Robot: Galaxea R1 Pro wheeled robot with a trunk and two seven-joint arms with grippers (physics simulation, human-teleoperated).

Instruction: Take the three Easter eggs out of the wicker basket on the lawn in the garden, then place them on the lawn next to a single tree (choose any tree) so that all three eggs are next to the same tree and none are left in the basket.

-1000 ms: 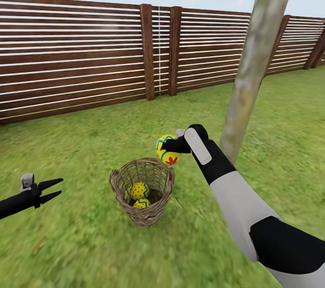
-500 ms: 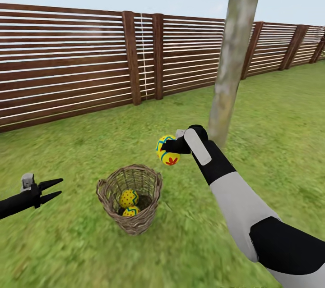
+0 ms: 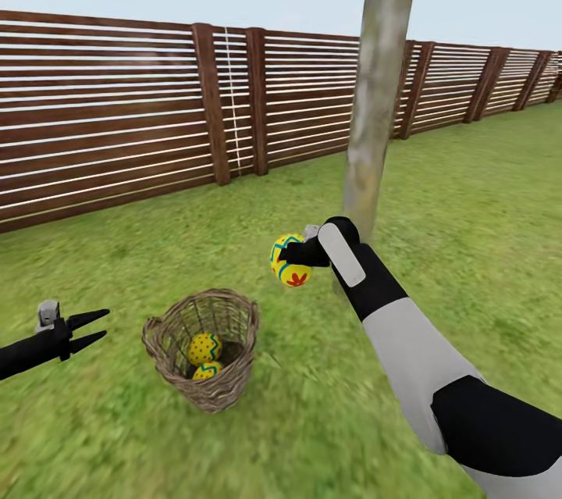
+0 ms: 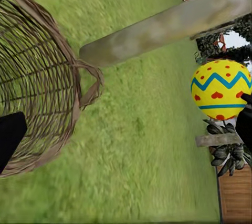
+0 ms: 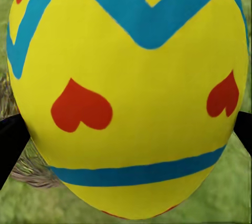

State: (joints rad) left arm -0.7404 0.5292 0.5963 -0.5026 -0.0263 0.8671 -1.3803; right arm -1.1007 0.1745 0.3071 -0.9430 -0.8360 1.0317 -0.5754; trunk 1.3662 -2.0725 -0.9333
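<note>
One egg is clenched in the right hand, raised near the tree — the view has swung right, carrying it from the wicker basket, where two eggs remain. Left hand hangs released, apart.

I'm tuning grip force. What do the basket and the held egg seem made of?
The wicker basket: woven brown cane, matte, with open gaps and a braided rim. The held egg in the right gripper: smooth, painted-looking hard shell, possibly plastic; its material is uncertain.

Fenced garden: lawn, slat fence, tree.
</note>
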